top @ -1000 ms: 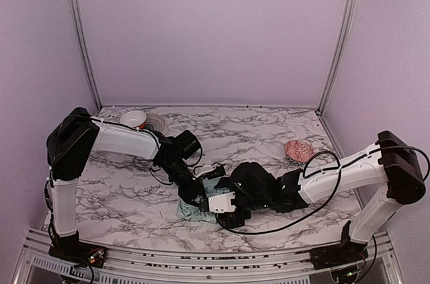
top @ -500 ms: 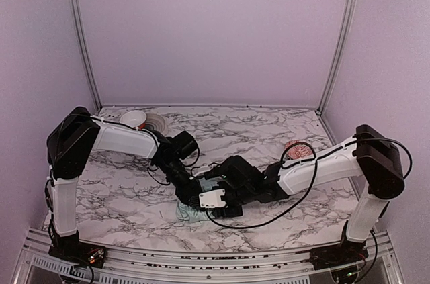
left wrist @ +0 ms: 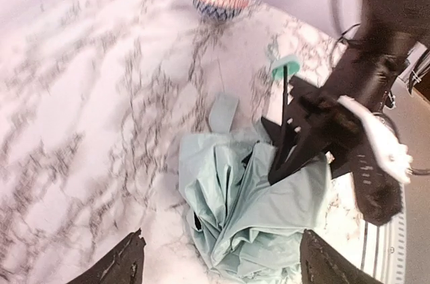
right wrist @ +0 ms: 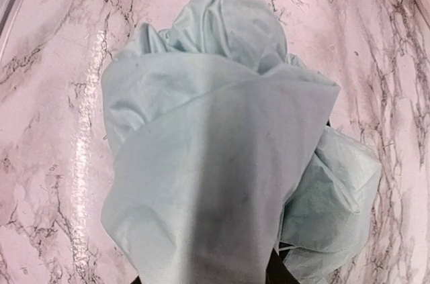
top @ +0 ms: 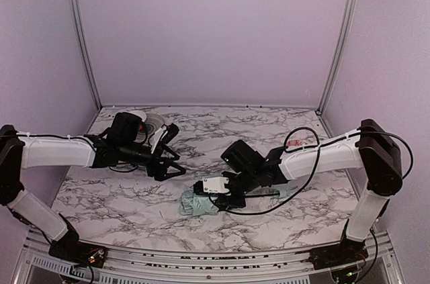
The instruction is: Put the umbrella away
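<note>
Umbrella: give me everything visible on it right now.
The umbrella is collapsed. Its thin pale mint-green canopy lies crumpled in a heap on the marble table, near the front edge. A slim black shaft runs out of the folds to a small green handle. The right pincer is pressed into the fabric, which drapes over its fingers, so the grip is unclear.
</note>
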